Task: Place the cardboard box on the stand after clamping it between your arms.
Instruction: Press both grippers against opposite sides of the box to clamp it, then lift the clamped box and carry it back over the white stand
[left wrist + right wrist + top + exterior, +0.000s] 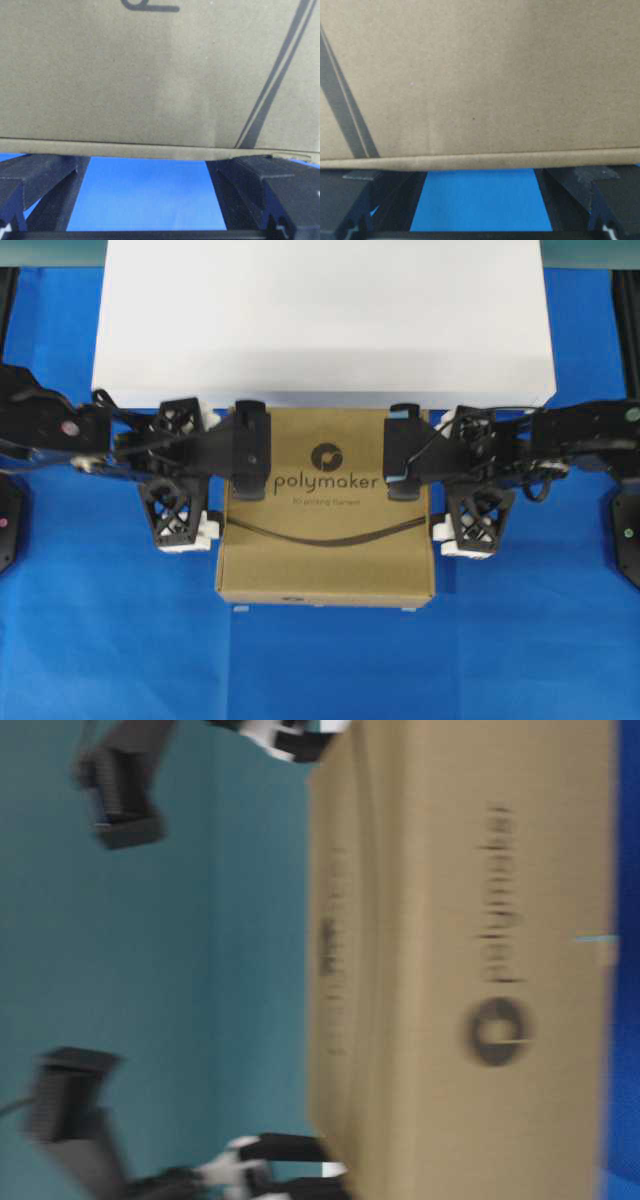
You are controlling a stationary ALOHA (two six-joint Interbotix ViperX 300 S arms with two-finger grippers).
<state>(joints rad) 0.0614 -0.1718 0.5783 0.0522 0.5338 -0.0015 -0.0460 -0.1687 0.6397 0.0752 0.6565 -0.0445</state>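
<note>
Both wide-spread grippers, left gripper (190, 472) and right gripper (470, 480), flank the cardboard box (327, 540).

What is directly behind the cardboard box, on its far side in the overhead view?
The white stand sits right behind the cardboard box, along its far edge. Whether they touch is unclear; the stand's front wall is hidden.

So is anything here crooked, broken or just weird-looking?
Nothing stands out. The cardboard box lies square and undamaged just in front of the white stand, with the left gripper and right gripper open at its two sides.
</note>
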